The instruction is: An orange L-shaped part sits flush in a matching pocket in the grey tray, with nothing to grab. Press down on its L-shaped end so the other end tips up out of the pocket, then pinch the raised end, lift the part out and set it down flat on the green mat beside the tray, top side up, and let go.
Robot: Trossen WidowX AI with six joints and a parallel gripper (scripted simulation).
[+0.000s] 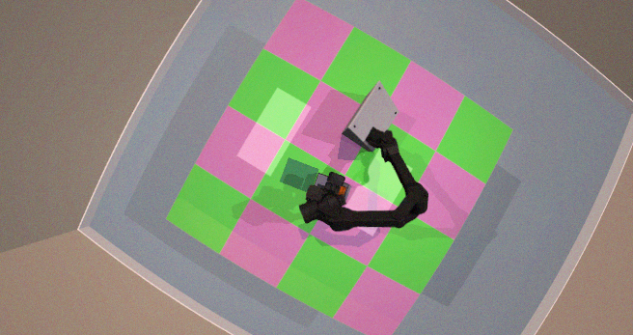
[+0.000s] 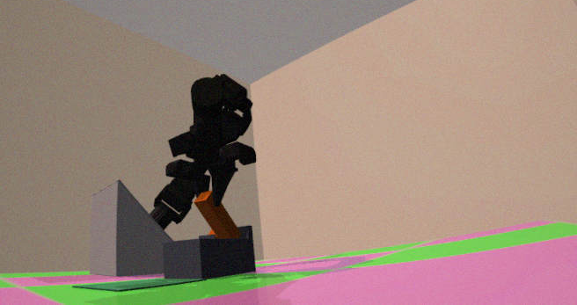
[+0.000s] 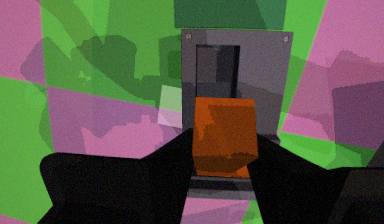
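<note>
The orange part (image 1: pixel 342 190) (image 2: pixel 222 221) (image 3: pixel 225 125) is steeply tilted, its raised end up between the fingers of my gripper (image 2: pixel 212 197) (image 3: pixel 220 136). The gripper is shut on that raised end. The part's lower end is at the top of the grey tray (image 2: pixel 182 261) (image 3: pixel 265 75); whether it still touches the pocket is hidden. The far part of the pocket shows empty and dark in the wrist view. The dark green mat (image 1: pixel 299 167) (image 2: pixel 123 285) (image 3: pixel 228 14) lies flat beside the tray, with nothing on it.
A tall grey wedge block (image 1: pixel 373 105) (image 2: pixel 103 235) stands behind the tray in the exterior view, and the arm's base is mounted on its slope. The floor is pink and green checkered, with pale patches and shadows. Walls stand around it.
</note>
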